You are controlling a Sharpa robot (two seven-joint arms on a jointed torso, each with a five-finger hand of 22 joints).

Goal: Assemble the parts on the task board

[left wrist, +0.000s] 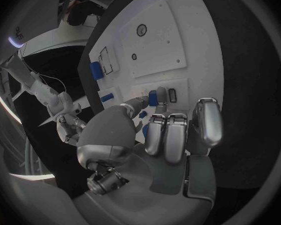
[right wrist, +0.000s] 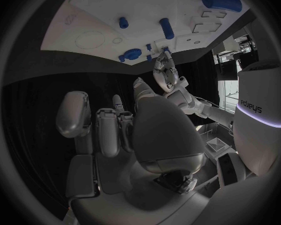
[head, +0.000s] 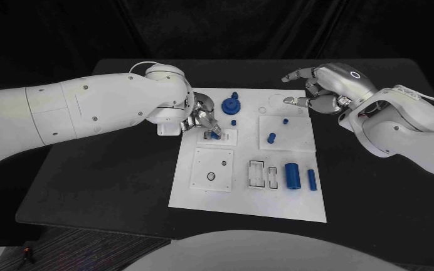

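Note:
The white task board (head: 298, 205) lies in the middle of the black table. My left hand (head: 201, 119) reaches over the board's left part and pinches a small blue part (head: 214, 135) between thumb and a finger, right at a small white block; the same blue part (left wrist: 153, 97) sits at the fingertips in the left wrist view. My right hand (head: 323, 89) hovers above the board's far right corner, fingers loosely apart, holding nothing. A blue gear-like part (head: 232, 103), a blue peg (head: 271, 137) and a large blue cylinder (head: 292, 175) stand or lie on the board.
A thinner blue cylinder (head: 312, 180) lies beside the large one. Two narrow slots (head: 262, 174) and a square white plate with a hole (head: 212, 169) occupy the board's near half. Small blue studs (head: 285, 120) stand further back. Black table surrounds the board.

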